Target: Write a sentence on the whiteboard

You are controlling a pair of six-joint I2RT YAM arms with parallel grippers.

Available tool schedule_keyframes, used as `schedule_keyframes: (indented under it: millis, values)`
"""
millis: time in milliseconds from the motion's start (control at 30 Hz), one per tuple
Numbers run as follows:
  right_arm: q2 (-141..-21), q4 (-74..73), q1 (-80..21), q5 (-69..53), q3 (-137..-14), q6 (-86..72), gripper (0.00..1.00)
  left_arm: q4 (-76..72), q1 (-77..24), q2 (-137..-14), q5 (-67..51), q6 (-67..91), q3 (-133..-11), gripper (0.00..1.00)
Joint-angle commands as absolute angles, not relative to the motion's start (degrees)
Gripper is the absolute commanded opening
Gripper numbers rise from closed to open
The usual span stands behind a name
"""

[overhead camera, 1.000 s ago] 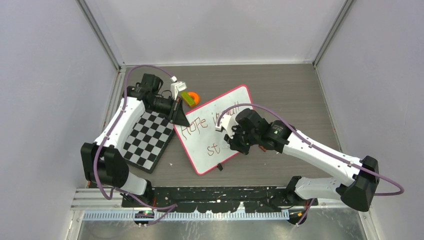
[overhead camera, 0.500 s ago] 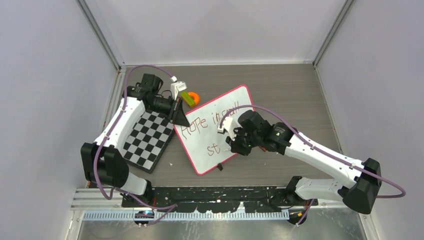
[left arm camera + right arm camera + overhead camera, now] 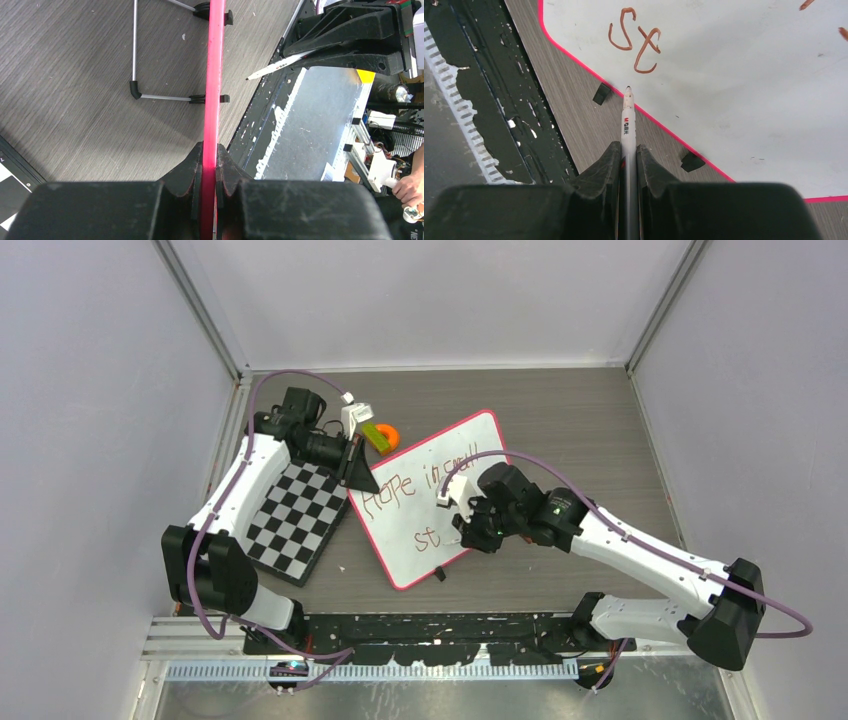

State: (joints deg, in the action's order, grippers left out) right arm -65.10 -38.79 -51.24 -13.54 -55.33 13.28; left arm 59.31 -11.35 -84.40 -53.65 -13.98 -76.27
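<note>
The whiteboard [image 3: 400, 545] lies tilted on the table, white with a pink rim. The sentence [image 3: 405, 490] on it reads "Hope in small", with "st" [image 3: 634, 42] on a second line. My left gripper [image 3: 358, 478] is shut on the board's pink rim [image 3: 215, 75] at its left corner; the left wrist view shows the rim edge-on between the jaws of that gripper [image 3: 209, 155]. My right gripper [image 3: 627, 150] is shut on a white marker [image 3: 627, 120]. The marker's tip hangs over the board's near rim, just below and right of the "st".
A black-and-white checkerboard [image 3: 295, 515] lies left of the whiteboard. An orange and green object [image 3: 380, 435] sits behind the left gripper. Two black clip feet [image 3: 601, 93] stick out from the board's near edge. A black rail [image 3: 420, 630] runs along the table's near edge.
My right gripper with the marker has shifted slightly right and toward the near edge. The lettering looks the same. The left arm has not moved.
</note>
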Motion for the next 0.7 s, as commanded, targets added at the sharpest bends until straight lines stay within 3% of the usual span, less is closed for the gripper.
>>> schedule_keyframes:
  millis: [0, 667]
  values:
    - [-64.1, -33.5, -50.9, -11.1, -54.8, 12.4, 0.00, 58.2, -11.2, -83.2, -52.1, -13.9, -76.6, 0.00]
    - [-68.7, -31.3, -51.0, -8.0, -55.3, 11.9, 0.00, 58.4, -11.4, -83.3, -52.1, -14.1, -76.9, 0.00]
